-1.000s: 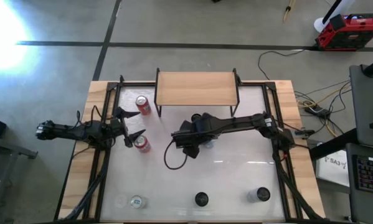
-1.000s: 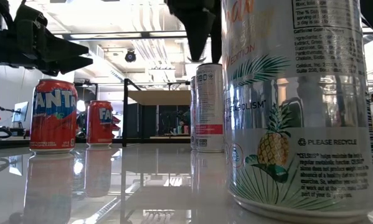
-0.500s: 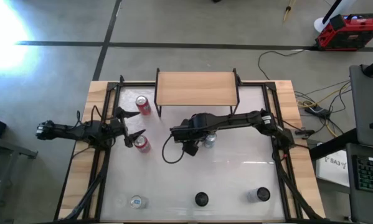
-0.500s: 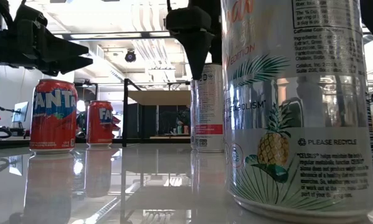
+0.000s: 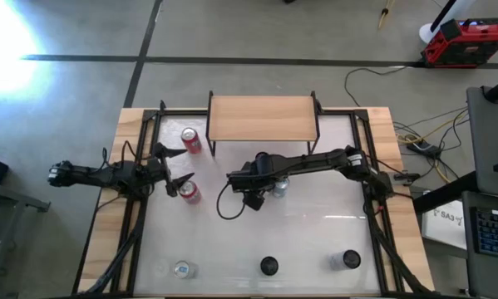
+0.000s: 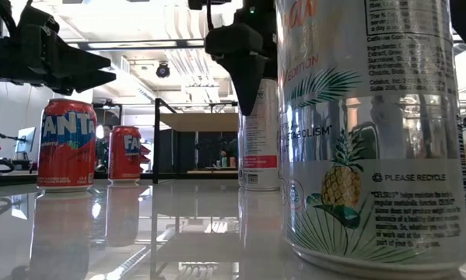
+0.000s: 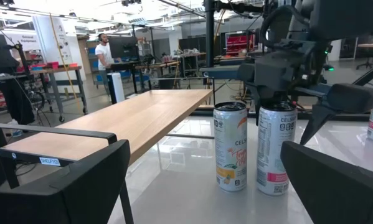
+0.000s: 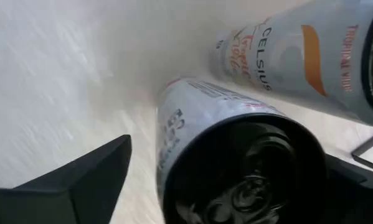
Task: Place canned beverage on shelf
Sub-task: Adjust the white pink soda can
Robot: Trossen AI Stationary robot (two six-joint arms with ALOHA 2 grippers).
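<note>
Your white table [image 5: 315, 232] is glossy, workshop benches behind. The can [image 8: 236, 155] stands upright between your right gripper [image 5: 265, 184] fingers, not yet clamped, just short of the shelf [image 5: 263, 118]. Left gripper [image 5: 175, 169] gapes wide.

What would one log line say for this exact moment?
right end effector: open around white can | left end effector: open, waiting by red can | shelf: bare
</note>
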